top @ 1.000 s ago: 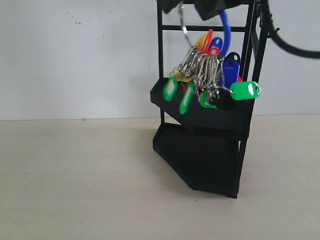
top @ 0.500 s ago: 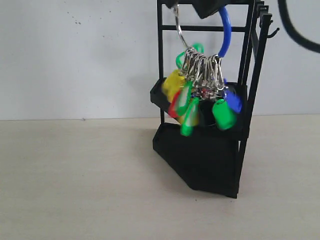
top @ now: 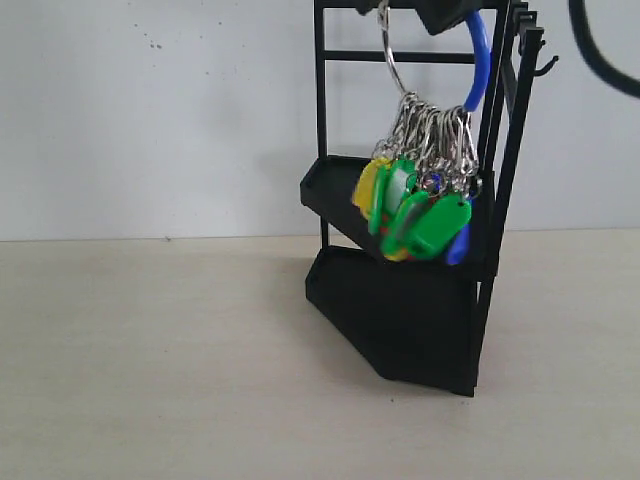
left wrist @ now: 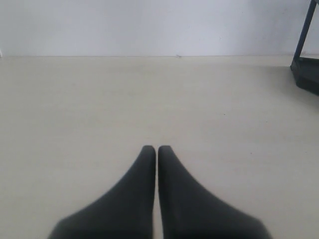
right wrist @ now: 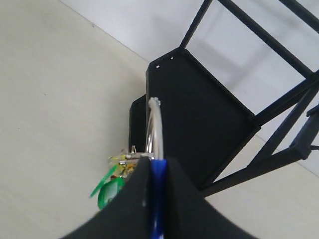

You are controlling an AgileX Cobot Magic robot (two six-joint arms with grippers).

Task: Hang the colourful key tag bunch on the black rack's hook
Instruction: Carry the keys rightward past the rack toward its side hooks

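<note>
The colourful key tag bunch point(top: 418, 205) hangs in the air in front of the black rack point(top: 400, 310), level with its upper tray. Its blue loop point(top: 478, 62) and metal ring run up into my right gripper point(top: 445, 12), which is cut off by the top edge of the exterior view. In the right wrist view my right gripper point(right wrist: 158, 169) is shut on the blue loop point(right wrist: 158, 199), with the ring point(right wrist: 155, 127) and green tags point(right wrist: 110, 186) below. The hook point(top: 546, 66) sticks out from the rack's right post, to the right of the loop. My left gripper point(left wrist: 157, 149) is shut and holds nothing.
The rack stands on a pale table point(top: 150, 350) against a white wall. In the left wrist view a corner of the rack point(left wrist: 306, 74) shows at the far edge. A black cable point(top: 600, 60) curves at the top right.
The right gripper has carried the bunch to the right, towards the rack's right post. The tags swung and now hang together lower down.
</note>
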